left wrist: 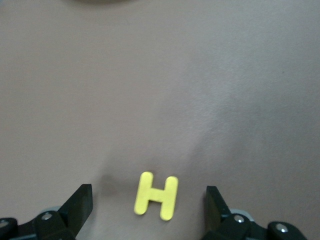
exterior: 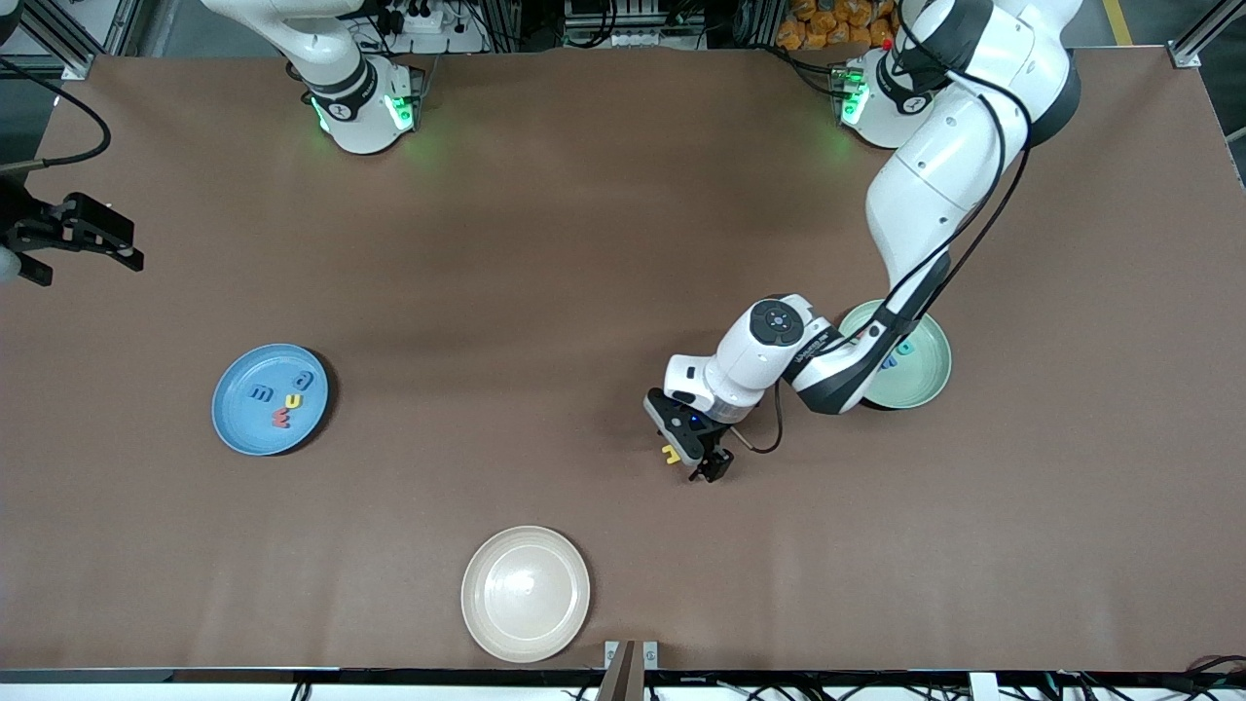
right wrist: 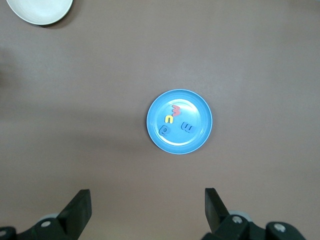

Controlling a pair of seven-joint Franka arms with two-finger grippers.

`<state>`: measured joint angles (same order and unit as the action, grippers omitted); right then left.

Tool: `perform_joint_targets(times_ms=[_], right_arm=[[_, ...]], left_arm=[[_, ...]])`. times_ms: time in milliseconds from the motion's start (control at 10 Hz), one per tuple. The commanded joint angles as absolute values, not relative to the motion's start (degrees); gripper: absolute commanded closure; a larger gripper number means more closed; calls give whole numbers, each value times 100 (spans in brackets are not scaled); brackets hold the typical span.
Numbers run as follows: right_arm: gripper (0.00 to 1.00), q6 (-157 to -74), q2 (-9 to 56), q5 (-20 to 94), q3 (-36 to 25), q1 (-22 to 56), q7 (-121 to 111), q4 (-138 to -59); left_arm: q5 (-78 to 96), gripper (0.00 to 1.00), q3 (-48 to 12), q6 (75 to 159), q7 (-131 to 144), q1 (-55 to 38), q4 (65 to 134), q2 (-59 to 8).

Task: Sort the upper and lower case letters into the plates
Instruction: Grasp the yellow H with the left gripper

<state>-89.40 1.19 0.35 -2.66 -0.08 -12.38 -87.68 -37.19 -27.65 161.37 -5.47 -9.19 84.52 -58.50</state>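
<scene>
Left wrist view: left tool point(left wrist: 149, 202) stands wide, straddling yellow H point(left wrist: 156, 196) on the desk point(exterior: 584, 243), ready to grasp; uppercase suits mint plate point(exterior: 920, 380). Right tool point(right wrist: 148, 210) waits wide above blue plate point(right wrist: 179, 121) holding lowercase letters point(right wrist: 175, 120).

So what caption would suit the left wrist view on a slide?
Open left gripper poised over a yellow letter H lying on the brown table.

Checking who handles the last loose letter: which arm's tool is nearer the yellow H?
Left. The left tool hangs open directly over the yellow H; the right tool waits open at the right arm's table end.
</scene>
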Motion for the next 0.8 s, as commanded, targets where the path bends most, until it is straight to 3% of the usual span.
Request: perform_joint_targets(times_ms=[0, 300, 500, 600, 700], right_arm=[[0, -8947, 18, 17, -88, -158, -1239, -8833], [0, -8912, 35, 26, -88, -167, -1013, -8842], [0, -8912, 35, 53, -79, -150, -731, -8842], [0, -8912, 44, 53, -79, -149, -730, -8850], [0, -8912, 44, 53, -79, -149, -729, -8868]], left_arm=[[-3507, 0, -2804, 16207, -800, -993, 8183, -6020], [-3402, 0, -2795, 16207, -887, -897, 8252, -5994], [-3410, 15, -2786, 16207, -896, -853, 8402, -5968], [-3401, 29, -2786, 16207, -896, -879, 8385, -5976], [-3393, 30, -2786, 16207, -888, -896, 8359, -6003]])
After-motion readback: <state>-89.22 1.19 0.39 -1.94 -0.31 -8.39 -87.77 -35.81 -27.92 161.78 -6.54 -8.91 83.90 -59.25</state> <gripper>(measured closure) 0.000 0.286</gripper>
